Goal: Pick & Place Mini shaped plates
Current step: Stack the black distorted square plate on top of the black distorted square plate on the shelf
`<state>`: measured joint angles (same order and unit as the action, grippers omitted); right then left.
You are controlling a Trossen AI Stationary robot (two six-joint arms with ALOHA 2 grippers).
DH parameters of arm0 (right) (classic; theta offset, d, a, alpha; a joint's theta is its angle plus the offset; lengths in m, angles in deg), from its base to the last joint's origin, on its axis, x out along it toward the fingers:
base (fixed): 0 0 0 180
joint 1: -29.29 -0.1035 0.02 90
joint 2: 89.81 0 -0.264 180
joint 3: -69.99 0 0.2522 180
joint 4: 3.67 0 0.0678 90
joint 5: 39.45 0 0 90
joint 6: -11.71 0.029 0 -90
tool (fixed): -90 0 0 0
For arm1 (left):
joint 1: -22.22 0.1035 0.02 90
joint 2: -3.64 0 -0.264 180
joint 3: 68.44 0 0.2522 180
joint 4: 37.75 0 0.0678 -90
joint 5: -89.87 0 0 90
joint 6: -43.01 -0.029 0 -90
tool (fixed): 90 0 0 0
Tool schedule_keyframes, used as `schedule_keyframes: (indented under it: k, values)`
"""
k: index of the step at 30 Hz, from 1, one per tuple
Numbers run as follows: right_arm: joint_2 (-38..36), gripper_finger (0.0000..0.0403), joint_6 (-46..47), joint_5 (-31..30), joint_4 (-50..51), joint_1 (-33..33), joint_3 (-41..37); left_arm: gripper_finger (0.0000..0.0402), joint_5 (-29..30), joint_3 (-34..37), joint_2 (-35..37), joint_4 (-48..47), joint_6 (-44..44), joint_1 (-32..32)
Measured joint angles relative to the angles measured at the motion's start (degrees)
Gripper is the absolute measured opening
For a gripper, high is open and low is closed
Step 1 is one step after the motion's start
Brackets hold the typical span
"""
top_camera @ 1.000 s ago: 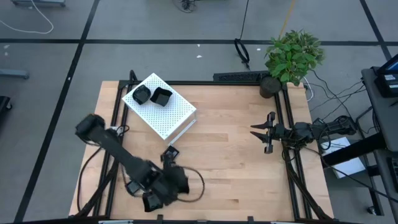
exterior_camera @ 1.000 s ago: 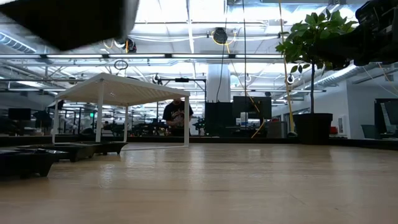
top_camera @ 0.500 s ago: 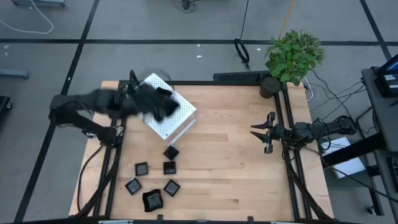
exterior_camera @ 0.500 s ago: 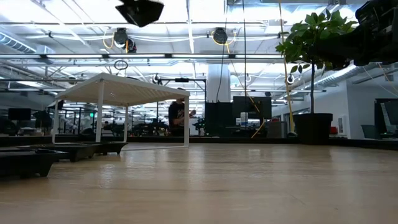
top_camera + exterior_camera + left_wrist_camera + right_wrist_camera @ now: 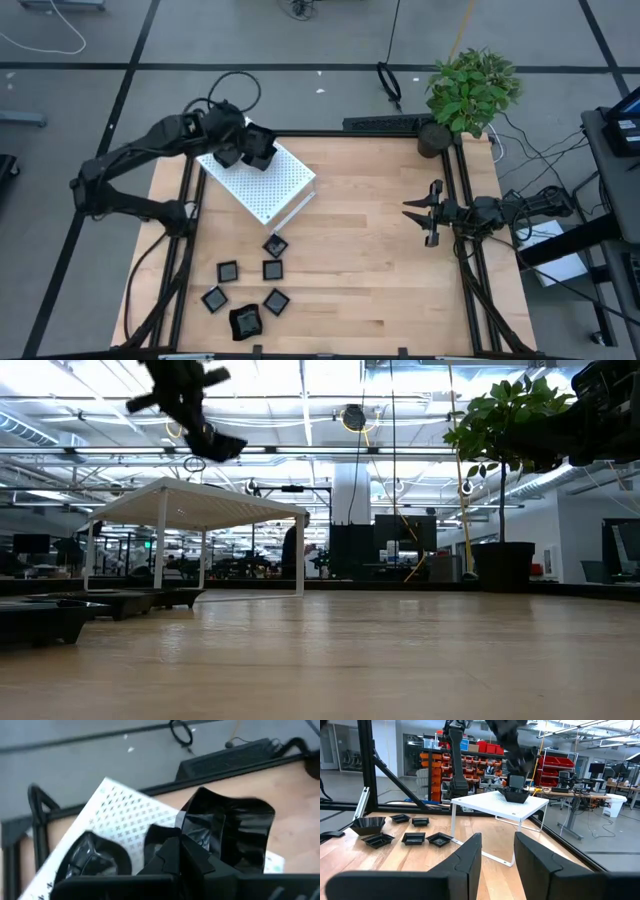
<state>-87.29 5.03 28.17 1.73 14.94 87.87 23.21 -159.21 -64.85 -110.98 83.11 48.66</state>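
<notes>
On the pale wooden table (image 5: 370, 270), framed by black rails, a white perforated stand (image 5: 268, 183) sits at the far left corner with two glossy black mini shaped plates (image 5: 260, 150) on its top. The left gripper (image 5: 232, 140) hangs just above that stand, fingers closed tight; whether a plate is pinched between them cannot be told. Six more mini plates lie scattered on the bare wood near the front left, one of them (image 5: 244, 321) larger and scalloped. The right gripper (image 5: 425, 212) waits at the table's right edge, its fingers (image 5: 465, 860) parted slightly and holding nothing. A potted plant (image 5: 470, 90) stands at the far right corner. Beyond the table lie a grey floor, cables, shelves of red bins (image 5: 490, 750), and bright ceiling lights (image 5: 300, 390).
</notes>
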Motion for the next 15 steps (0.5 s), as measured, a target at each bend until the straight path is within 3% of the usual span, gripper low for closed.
schedule_keyframes:
  k: [7,15]
  values:
    - [0.0,0.0102,0.0,0.0,0.0,0.0,0.0,0.0002,-11.0,12.1,2.1,11.9,1.3,8.6]
    - [0.0,0.0102,0.0,0.0,0.0,0.0,0.0,0.0002,-11.9,14.0,2.2,11.5,-1.4,10.6]
